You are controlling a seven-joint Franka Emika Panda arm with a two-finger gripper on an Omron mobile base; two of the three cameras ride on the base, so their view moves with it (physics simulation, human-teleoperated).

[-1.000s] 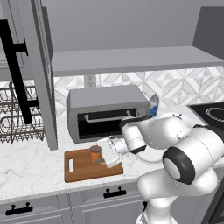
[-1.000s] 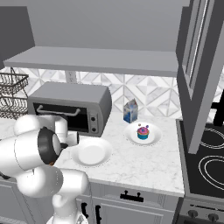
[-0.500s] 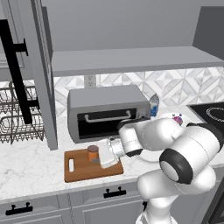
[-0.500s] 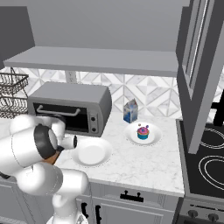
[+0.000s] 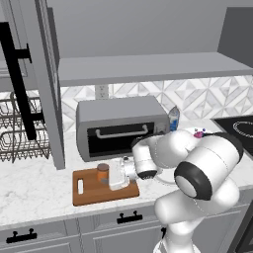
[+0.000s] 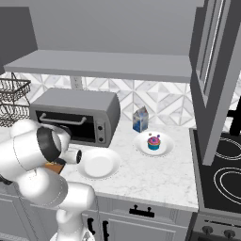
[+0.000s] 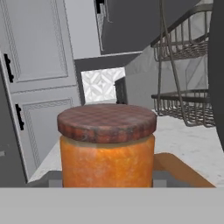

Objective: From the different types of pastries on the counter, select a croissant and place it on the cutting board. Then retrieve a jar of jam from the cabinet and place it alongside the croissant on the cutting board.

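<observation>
The orange-brown jar of jam (image 7: 107,148) with its dark brown lid sits between my fingertips, and my gripper (image 7: 107,180) is shut on it. From the left base view the jar (image 5: 102,171) stands upright over the left half of the brown cutting board (image 5: 94,193), held by the gripper (image 5: 109,177) from its right. I cannot tell whether the jar touches the board. The croissant is hidden behind my hand and arm. The blue-wrapped cupcake (image 6: 154,142) sits on a small plate to the right. The cabinet door (image 5: 47,84) stands open at the left.
A grey toaster oven (image 5: 121,126) stands right behind the board. A round white plate (image 6: 99,163) lies to the right of my hand, with a blue-and-white carton (image 6: 140,118) behind it. A wire dish rack (image 5: 20,131) is at the far left, and a black cooktop (image 6: 226,174) at the right.
The arm has swung a little to the left, carrying the jar slightly further over the left part of the board. The grip has stayed shut.
</observation>
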